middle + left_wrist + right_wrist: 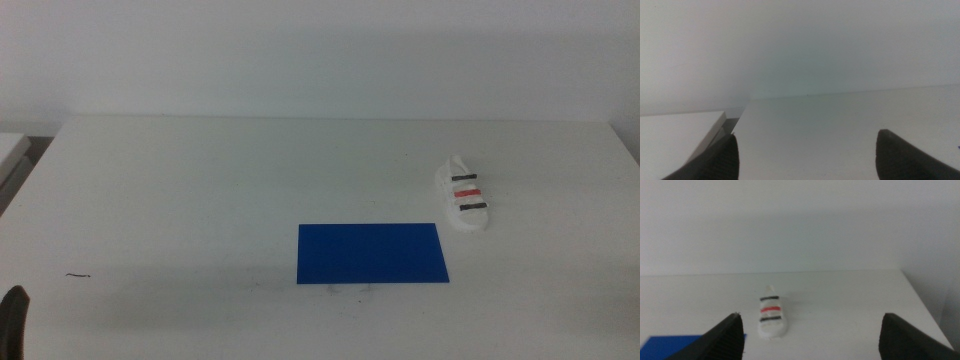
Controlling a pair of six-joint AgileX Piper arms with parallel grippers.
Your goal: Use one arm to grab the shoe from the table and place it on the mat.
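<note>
The white shoe (464,193) with two black straps and one red strap lies on the white table (200,180) at the right, just beyond the far right corner of the blue mat (371,253). The shoe and the mat are apart. In the right wrist view the shoe (772,318) lies ahead between my right gripper's (810,332) wide-open jaws, and a corner of the mat (670,347) shows. The right arm is out of the middle view. My left gripper (805,150) is open and empty; only its dark tip (12,318) shows at the bottom left of the middle view.
A small dark speck (78,275) lies on the table at the left. A second white surface (675,135) stands beside the table's left edge, with a narrow gap between them. A white wall rises behind the table.
</note>
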